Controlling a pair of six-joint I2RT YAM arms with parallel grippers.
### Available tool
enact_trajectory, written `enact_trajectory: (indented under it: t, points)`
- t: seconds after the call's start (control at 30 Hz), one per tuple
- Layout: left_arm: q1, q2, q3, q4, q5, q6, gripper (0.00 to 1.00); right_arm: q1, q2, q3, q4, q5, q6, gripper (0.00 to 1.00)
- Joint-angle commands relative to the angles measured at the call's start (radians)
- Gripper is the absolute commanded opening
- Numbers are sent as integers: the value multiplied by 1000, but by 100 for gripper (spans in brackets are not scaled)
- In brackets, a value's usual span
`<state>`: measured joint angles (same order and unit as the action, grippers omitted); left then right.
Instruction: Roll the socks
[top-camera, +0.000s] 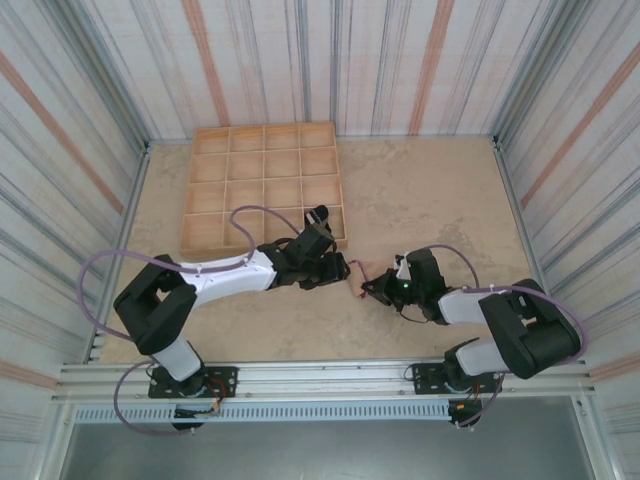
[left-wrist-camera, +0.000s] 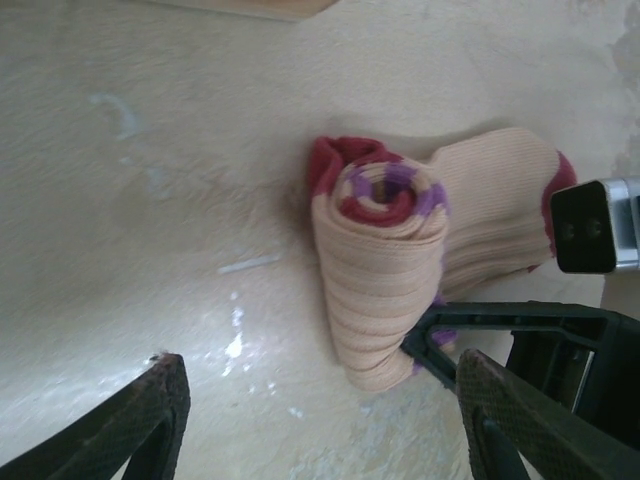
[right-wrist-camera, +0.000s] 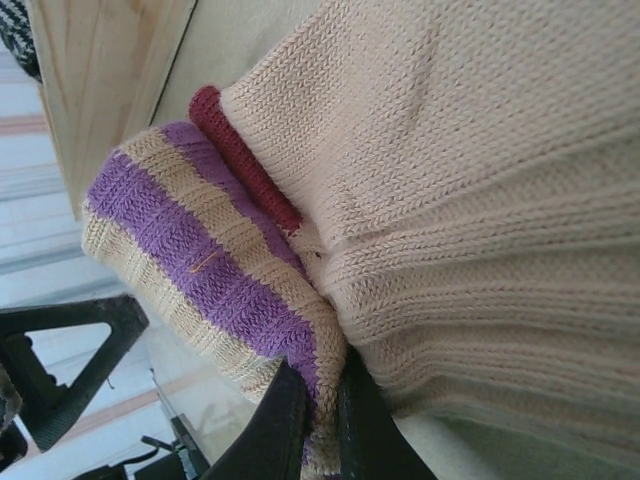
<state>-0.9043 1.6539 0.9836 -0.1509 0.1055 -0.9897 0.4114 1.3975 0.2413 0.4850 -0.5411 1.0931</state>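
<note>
The beige sock (left-wrist-camera: 385, 270) lies on the table, rolled from one end into a thick coil that shows dark red and purple-white stripes at its core. Its loose remainder with a dark red tip (left-wrist-camera: 505, 205) stretches to the right. My left gripper (left-wrist-camera: 318, 405) hovers open just short of the roll, with nothing between its fingers. My right gripper (right-wrist-camera: 322, 390) is shut on the purple-striped edge of the sock (right-wrist-camera: 230, 280). From above, the sock (top-camera: 356, 270) sits between the left gripper (top-camera: 335, 268) and the right gripper (top-camera: 378, 290). A dark knit patch with white flecks (right-wrist-camera: 14, 32), likely the black sock, peeks in at the corner.
A wooden tray (top-camera: 262, 185) divided into several compartments stands at the back left, its near edge (right-wrist-camera: 100, 90) close behind the sock. Striped walls enclose the table on three sides. Bare tabletop (top-camera: 440, 200) lies to the right of the tray.
</note>
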Motion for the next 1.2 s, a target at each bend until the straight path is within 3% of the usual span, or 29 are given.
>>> enact_trajectory:
  t: [0.0,0.37,1.0,1.17]
  points:
    - [-7,41,18,74,22,54,67,-21,77,-42,-282,113,33,0]
    - [-9,158,32,179,41,38,55,-28,109,-36,-264,100,27,0]
    - [2,289,51,190,11,-88,31,-34,121,-11,-248,73,-19,0]
    - [21,299,60,177,19,-86,14,-45,112,-17,-238,54,-35,0]
